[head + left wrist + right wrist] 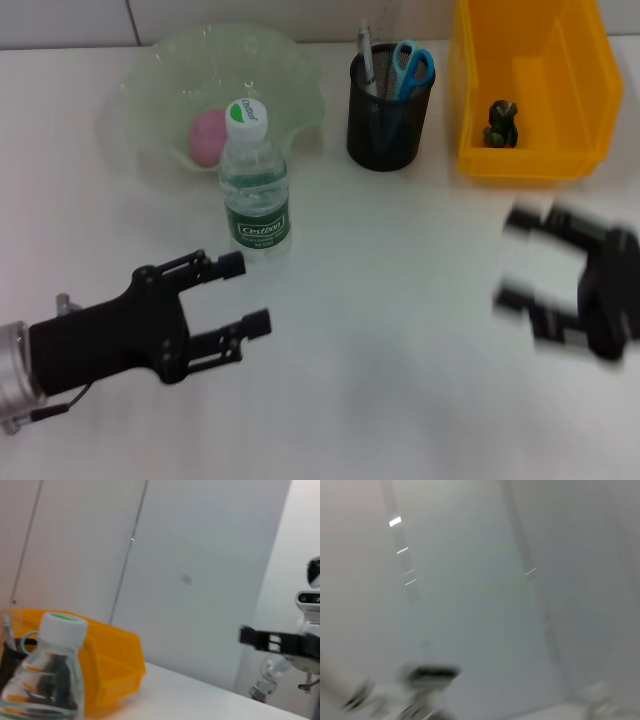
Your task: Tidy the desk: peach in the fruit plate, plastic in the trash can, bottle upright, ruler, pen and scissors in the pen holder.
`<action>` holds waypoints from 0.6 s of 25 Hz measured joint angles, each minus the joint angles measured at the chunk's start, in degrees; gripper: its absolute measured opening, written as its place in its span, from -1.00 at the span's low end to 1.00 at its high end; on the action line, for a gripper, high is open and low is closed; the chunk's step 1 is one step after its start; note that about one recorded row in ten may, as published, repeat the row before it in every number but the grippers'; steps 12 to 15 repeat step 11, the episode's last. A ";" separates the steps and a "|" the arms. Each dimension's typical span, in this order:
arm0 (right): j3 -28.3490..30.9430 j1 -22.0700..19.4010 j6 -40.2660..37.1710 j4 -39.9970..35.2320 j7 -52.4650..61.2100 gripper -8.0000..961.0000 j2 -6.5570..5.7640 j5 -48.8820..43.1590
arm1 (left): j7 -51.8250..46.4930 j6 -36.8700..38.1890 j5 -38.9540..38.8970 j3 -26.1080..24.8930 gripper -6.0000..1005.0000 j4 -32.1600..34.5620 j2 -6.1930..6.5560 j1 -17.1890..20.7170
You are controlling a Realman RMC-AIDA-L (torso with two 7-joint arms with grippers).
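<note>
While apart from the upright bottle (254,180), left gripper (243,294) spread open; right gripper (520,258) likewise open, holding nothing.

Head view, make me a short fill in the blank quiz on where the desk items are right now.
1. The peach lies in the ____ plate.
2. The bottle stands ____ on the table.
3. The scissors sit in the black ____ holder.
4. The left gripper has its fingers ____.

Missing words: fruit; upright; pen; open
</note>
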 joint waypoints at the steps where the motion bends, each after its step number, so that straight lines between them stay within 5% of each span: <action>1: 0.00 0.00 0.00 0.00 0.00 0.66 0.00 0.00 | 0.23 0.78 0.79 0.02 0.51 -0.02 0.50 0.25; 5: 0.06 -0.10 -3.07 -0.10 -0.03 0.66 -0.22 -9.16 | 0.32 3.16 5.26 -0.23 0.51 -0.05 1.59 0.51; 15: -0.43 0.46 -2.70 -0.24 -0.15 0.66 0.27 -10.97 | 0.29 4.74 7.49 -0.24 0.51 -0.07 1.89 0.49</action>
